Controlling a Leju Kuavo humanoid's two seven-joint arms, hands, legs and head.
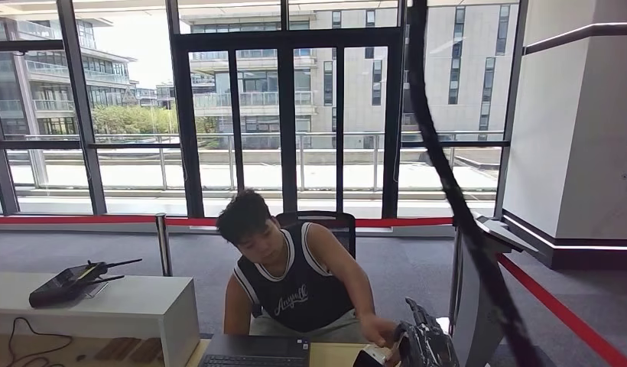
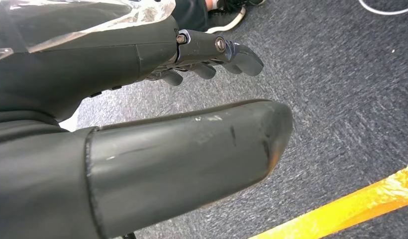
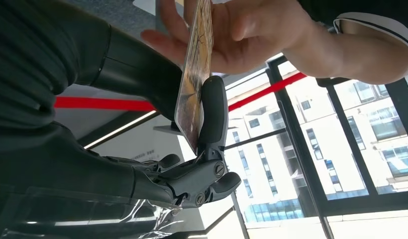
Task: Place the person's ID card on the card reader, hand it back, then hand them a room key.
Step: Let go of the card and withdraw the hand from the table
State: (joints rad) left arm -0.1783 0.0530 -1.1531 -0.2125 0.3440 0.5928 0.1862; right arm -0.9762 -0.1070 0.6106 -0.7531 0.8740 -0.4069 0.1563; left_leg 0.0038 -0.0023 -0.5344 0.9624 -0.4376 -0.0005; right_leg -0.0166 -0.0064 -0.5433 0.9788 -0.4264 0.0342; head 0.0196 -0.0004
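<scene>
Right hand (image 3: 192, 164) pinching the card (image 3: 194, 79) betw. thumb and one dark finger, other fingers curled low; in head view same hand (image 1: 421, 344) sits at bottom edge over the desk. Person's hand (image 3: 242, 35) clasping the far end of the card, just beyond the fingertips, so both have hold at once. Can't tell if ID card or room key: printed face seen edge-on only.

Left hand (image 2: 207, 59) hanging over grey carpet, fingers loosely curled, holding nothing.

Handling, prob.: thin stiff plastic, v. light, glossy so slippery in a pad pinch; won't break but may flex or slide out sideways if tugged. Best grip on flat faces near one short end, leaving other end free for the person, as now. Release only once their grip looks firm.

Room: open air beyond and above right hand; laptop (image 1: 257, 353) close to its left on desk, dark cable (image 1: 448, 183) crossing just above-right, worth avoiding on withdrawal. Card reader not made out.
</scene>
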